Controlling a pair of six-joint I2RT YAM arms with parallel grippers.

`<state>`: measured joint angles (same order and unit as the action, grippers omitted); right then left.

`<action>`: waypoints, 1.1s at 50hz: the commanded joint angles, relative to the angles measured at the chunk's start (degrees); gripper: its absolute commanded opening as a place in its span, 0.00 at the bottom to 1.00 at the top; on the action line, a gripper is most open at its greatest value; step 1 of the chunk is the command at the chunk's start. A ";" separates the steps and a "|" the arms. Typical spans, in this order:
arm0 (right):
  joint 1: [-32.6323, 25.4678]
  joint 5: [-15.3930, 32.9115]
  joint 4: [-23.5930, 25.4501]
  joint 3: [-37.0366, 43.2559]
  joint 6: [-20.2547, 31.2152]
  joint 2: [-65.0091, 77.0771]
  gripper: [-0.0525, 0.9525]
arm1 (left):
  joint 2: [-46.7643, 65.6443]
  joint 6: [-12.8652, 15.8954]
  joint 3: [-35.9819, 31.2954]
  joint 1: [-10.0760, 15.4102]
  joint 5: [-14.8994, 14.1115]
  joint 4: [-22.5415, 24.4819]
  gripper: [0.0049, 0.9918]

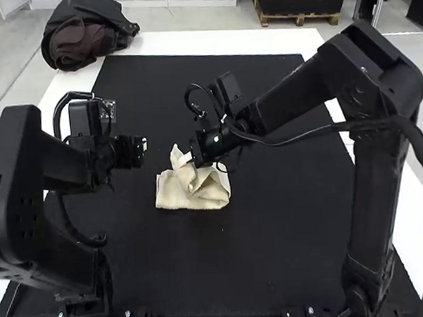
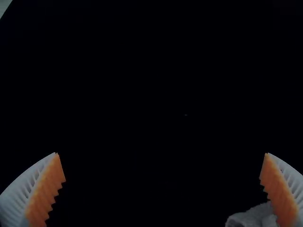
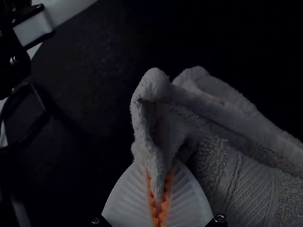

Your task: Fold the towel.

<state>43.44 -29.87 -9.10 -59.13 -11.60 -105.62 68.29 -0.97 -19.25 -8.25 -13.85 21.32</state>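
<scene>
A cream towel [image 1: 192, 187] lies bunched near the middle of the mat, its upper part lifted into a peak. My right gripper [image 1: 186, 160] is at that raised part. In the right wrist view my right gripper [image 3: 159, 198] is shut on a pinched fold of the towel [image 3: 246, 165], with the rest spreading off to one side in loose folds. My left gripper [image 1: 144, 144] is beside the towel, over the mat. In the left wrist view my left gripper [image 2: 162, 168] stands wide open with nothing between its fingers; a bit of towel [image 2: 255, 216] shows by one finger.
The black mat [image 1: 287, 218] covers most of the white table [image 1: 219, 40]. A dark bundle of fabric [image 1: 85, 33] rests at the table's far left corner. The right arm reaches across the mat's far side, and its cable hangs along it.
</scene>
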 commanded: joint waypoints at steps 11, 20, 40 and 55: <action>0.86 -1.07 -1.88 -3.27 -0.45 -3.27 0.03 | 0.35 -0.61 -0.35 -0.36 0.14 1.27 0.97; 1.03 -1.07 -2.50 -4.15 -1.85 -4.33 0.12 | 0.35 -0.70 -0.44 -0.36 0.05 1.35 0.97; 0.68 -2.21 -3.11 -6.26 -3.61 -3.10 0.67 | 0.35 -0.70 -0.88 -0.36 0.31 1.88 0.97; -0.90 -1.69 -6.10 -3.62 -2.38 0.42 0.03 | 0.35 -0.70 -0.88 -0.36 0.31 2.23 0.97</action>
<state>43.20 -30.92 -14.41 -63.77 -14.48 -108.60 68.34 -1.34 -19.25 -8.25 -13.69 22.81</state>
